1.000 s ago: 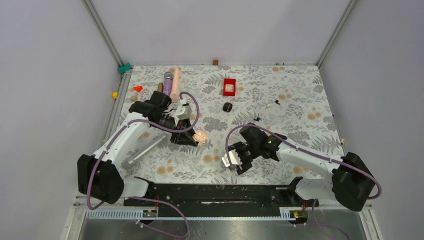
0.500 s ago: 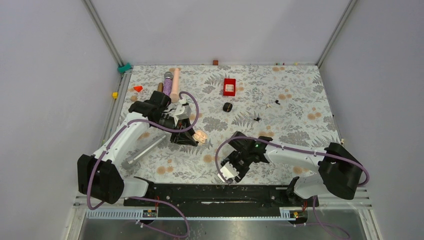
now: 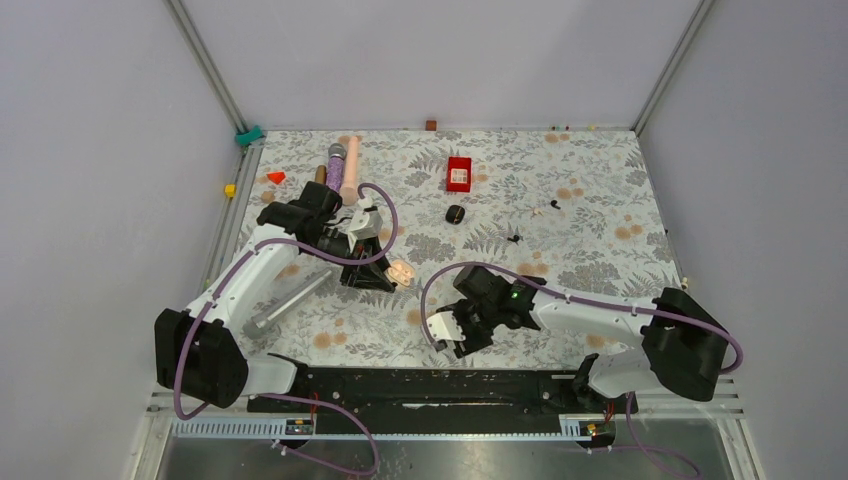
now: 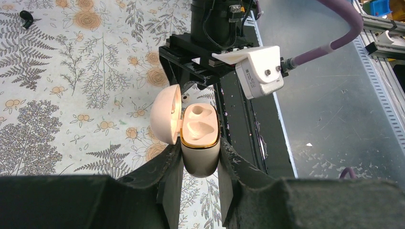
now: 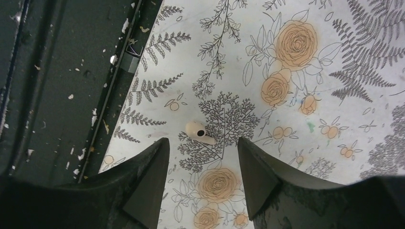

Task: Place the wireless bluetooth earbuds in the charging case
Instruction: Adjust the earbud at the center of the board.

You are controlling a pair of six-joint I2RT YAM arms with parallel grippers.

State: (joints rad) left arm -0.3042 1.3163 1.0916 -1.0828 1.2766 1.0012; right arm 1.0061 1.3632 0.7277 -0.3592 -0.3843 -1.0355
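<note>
Bright even light, faint shadows — sharp

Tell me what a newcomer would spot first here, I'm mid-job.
The left gripper stands out, shut on an open whitish charging case with both wells empty, held left of centre. Next is the right gripper, jaws open, poised over a single whitish earbud lying on the floral mat near the front edge.
</note>
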